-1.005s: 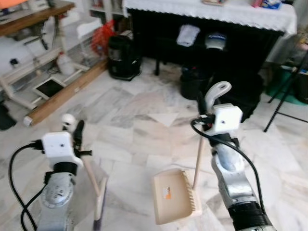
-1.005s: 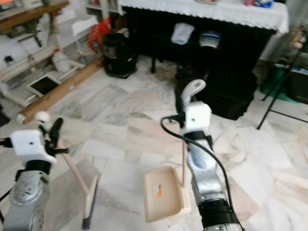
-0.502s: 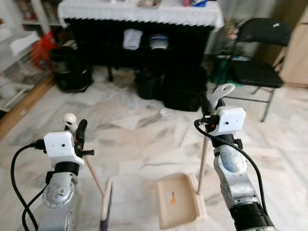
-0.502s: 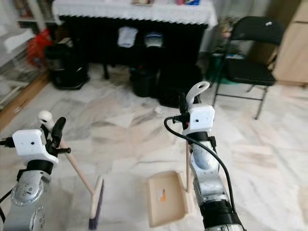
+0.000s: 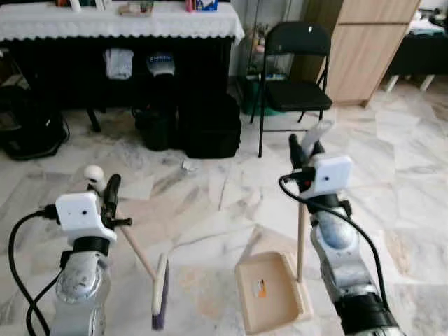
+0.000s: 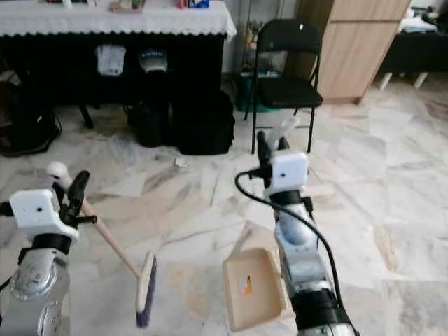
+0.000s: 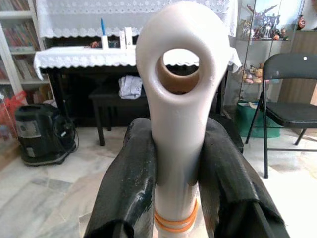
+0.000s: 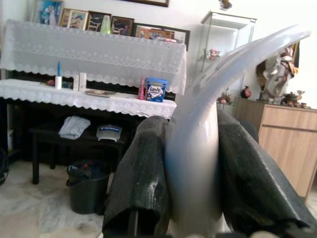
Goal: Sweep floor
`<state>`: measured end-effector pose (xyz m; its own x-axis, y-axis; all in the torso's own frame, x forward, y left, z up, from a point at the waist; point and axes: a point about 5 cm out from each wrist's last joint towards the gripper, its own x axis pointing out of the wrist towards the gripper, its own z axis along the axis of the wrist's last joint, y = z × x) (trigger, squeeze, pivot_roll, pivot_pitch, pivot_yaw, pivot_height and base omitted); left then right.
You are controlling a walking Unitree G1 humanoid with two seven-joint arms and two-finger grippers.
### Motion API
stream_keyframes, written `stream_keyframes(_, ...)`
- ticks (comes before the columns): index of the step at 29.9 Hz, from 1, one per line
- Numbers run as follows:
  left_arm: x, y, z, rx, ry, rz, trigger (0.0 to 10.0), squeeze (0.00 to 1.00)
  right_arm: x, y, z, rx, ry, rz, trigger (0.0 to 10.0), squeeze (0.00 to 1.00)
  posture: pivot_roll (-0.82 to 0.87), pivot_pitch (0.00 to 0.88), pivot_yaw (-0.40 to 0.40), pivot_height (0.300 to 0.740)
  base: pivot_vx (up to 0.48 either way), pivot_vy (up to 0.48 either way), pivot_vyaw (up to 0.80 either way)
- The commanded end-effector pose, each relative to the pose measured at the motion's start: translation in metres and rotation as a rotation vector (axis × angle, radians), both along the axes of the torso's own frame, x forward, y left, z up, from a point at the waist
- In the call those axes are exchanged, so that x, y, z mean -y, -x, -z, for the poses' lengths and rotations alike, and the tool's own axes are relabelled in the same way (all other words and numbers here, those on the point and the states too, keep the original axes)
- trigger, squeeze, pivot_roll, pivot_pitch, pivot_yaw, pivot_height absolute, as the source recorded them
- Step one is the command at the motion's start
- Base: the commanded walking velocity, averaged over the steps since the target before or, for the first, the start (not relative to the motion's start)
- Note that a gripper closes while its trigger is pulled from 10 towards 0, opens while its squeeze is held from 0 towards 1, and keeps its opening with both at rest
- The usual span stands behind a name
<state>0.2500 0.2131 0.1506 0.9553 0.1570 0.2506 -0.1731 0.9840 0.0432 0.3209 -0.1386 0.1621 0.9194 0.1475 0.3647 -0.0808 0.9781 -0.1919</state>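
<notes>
Nearest the robot, the left gripper [image 7: 174, 168] clamps its two glossy black fingers on the smooth white plastic grip of the broom [image 5: 137, 253], whose rounded end has an oval hanging hole. Two orange bands ring the grip just below the fingers. The pale wooden stick slants down to a flat cream head with purple bristles touching the marble floor [image 5: 210, 210]. The right gripper [image 8: 193, 173] is closed on the curved, glossy white handle of the dustpan [image 5: 269, 292]. Its wooden stick stands nearly upright, and the beige pan rests on the floor just beside the robot's right arm, a comb of teeth along one edge and a small orange sticker inside, too small to read.

The veined grey-and-cream tiles lie open between broom and pan and onward. Farther off, a small pale scrap [image 5: 187, 165] lies on the floor near black bags [image 5: 208, 126]. Beyond stand a black folding chair [image 5: 295, 77], a wooden cabinet [image 5: 365, 49], and a dark table with a white lace cloth [image 5: 119, 22].
</notes>
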Motion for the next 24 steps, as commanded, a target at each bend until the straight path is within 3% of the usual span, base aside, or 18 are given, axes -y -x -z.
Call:
stream_keyframes(1,-0.004,0.0003,-0.007,0.025,-0.023,-0.021,10.0,0.0,-0.0036,-0.0002,-0.0135,0.062,-0.016,-0.017,10.0,0.0,0.02,0.037,0.011,0.74,0.0,0.0,0.0)
stream_keyframes(6,-0.0035,-0.0006,-0.0061,0.021,-0.012,-0.02,10.0,0.0,-0.0007,-0.0008,-0.0135,0.06,-0.017,-0.012,10.0,0.0,0.02,0.037,0.011,0.74,0.0,0.0,0.0)
stream_keyframes(18,-0.0035,-0.0007,-0.0064,0.019,-0.015,-0.021,10.0,0.0,0.0013,-0.0017,-0.0133,0.056,-0.022,0.001,10.0,0.0,0.02,0.045,0.014,0.74,0.0,0.439,0.0)
stream_keyframes(24,-0.0033,-0.0008,-0.0074,0.028,-0.02,-0.018,10.0,0.0,-0.0001,-0.0015,-0.0123,0.052,-0.025,-0.002,10.0,0.0,0.03,0.044,0.015,0.74,0.0,0.0,0.0)
